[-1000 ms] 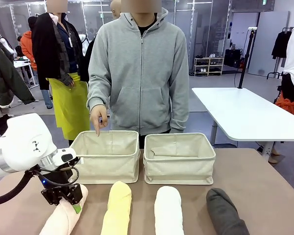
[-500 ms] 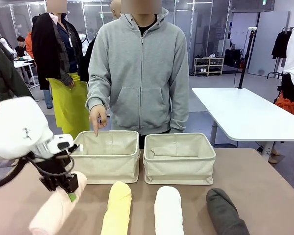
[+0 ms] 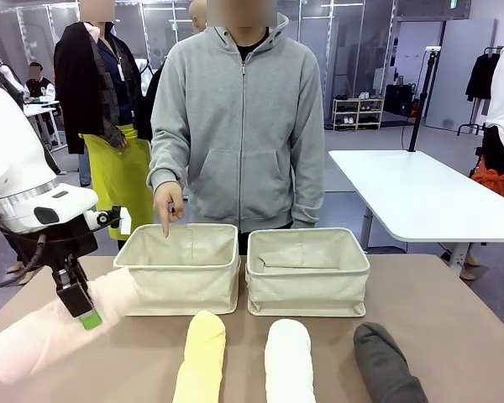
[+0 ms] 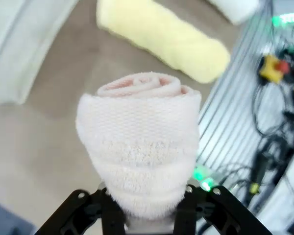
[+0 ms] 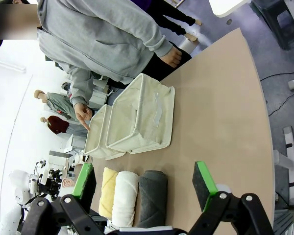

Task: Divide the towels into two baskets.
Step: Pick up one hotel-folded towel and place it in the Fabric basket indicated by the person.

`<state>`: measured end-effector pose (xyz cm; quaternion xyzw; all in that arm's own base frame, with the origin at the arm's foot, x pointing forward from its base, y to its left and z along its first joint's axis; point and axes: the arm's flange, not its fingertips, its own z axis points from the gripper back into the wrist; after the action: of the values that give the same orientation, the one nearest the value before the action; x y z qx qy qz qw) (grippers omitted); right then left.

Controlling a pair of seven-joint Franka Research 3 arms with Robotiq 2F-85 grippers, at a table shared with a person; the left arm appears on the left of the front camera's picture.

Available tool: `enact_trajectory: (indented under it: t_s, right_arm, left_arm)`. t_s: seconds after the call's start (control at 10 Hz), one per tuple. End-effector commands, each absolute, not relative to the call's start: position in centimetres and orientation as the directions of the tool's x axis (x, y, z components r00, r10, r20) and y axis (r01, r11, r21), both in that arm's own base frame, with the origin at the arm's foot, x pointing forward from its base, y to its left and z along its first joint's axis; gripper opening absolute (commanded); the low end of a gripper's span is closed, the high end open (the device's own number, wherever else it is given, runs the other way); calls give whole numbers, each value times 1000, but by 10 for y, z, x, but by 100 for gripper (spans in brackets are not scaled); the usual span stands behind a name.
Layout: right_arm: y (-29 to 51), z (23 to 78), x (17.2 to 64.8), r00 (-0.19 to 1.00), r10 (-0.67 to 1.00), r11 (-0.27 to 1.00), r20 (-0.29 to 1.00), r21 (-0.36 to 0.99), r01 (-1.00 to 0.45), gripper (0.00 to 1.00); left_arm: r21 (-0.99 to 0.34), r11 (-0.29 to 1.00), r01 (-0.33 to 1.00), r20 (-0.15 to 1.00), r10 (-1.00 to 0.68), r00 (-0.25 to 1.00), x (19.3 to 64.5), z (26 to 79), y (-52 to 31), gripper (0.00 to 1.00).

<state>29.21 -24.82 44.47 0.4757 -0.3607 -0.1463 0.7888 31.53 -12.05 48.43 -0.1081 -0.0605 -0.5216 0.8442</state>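
Aloft, the pale pink towel (image 3: 59,323) is pinched between the left gripper's (image 3: 82,306) jaws over the table's (image 3: 454,319) left edge, beside the left basket (image 3: 181,277). The right gripper's (image 5: 143,183) jaws are held spread. The yellow towel (image 3: 200,357), white towel (image 3: 287,361) and dark towel (image 3: 386,365) are laid along the near edge.

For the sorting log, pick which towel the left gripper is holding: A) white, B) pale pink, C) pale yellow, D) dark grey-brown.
B: the left gripper is shut on the pale pink towel, while the pale yellow towel, white towel and dark grey-brown towel lie on the table.
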Motion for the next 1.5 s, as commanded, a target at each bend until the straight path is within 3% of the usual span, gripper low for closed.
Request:
enact_trajectory:
  t_s: [0.0,0.1,0.2,0.4,0.5,0.7,1.1,1.4]
  right_arm:
    - [-249,447,292,692,-577,501,435,857,-121,100]
    - [-249,447,292,692,-577,501,435,857,-121,100]
    - [-249,447,292,692,-577,501,435,857,-121,100]
    - [-249,447,292,692,-577,501,435,857,-121,100]
    - [-249,447,292,692,-577,501,435,857,-121,100]
    - [-249,447,292,692,-577,501,435,857,-121,100]
    - [-249,447,292,692,-577,501,435,857,-121,100]
    - [-249,447,292,692,-577,501,435,857,-121,100]
  left_arm:
    - [-122,278,953,245,-922,300,317,494,-126,5]
    - [-134,450,883,329,-820,468,314,506,-121,5]
    - [-111,336,935,232,-906,353,315,486,-127,5]
    - [-111,336,935,232,-906,353,315,486,-127,5]
    - [-118,340,933,258,-897,360,315,489,-128,37]
    - [50,175,983,220,-962,160,352,516,-162,37]
    - [195,-116,974,32,-992,-124,446,536,-210,37]
    - [227,-206,952,83,-970,-229,522,530,-230,37]
